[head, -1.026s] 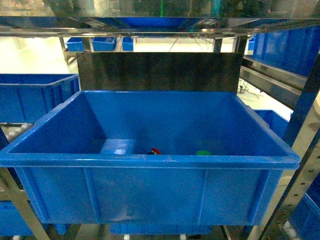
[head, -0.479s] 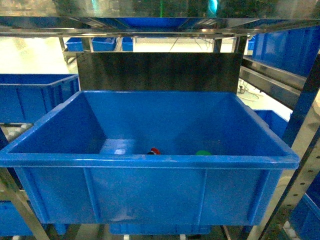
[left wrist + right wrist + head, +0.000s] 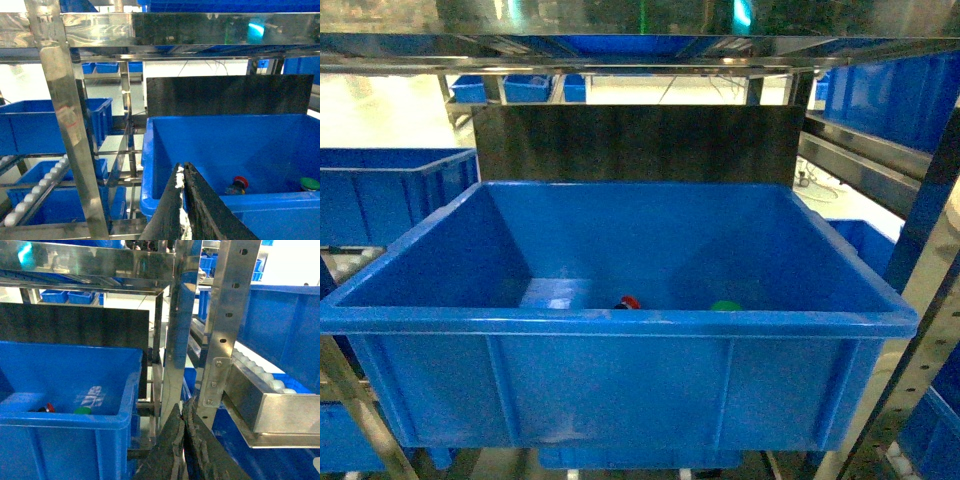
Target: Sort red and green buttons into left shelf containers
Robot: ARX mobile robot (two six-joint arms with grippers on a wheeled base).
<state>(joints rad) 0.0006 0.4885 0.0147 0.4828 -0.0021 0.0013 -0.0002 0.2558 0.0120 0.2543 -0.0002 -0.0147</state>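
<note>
Blue bin (image 3: pixel 620 385) holds red button (image 3: pixel 630 301) and green button (image 3: pixel 725 306); both empty grippers (image 3: pixel 182 172) (image 3: pixel 182 412), pinched shut at 6 o'clock outside it, risk snagging its rim.

A large bin (image 3: pixel 610 380) fills the middle of the head view, on the shelf; in it, low near the front wall, lie two buttons (image 3: pixel 629 302), one centre, one right of centre; a panel (image 3: pixel 635 142) stands behind it; another bin (image 3: pixel 380 195) sits at far left.

Black left gripper (image 3: pixel 182 172) sits pinched together just outside the big blue plastic bin (image 3: pixel 150 165); red-capped button (image 3: pixel 240 182) and green-capped button (image 3: pixel 310 184) lie inside.
</note>
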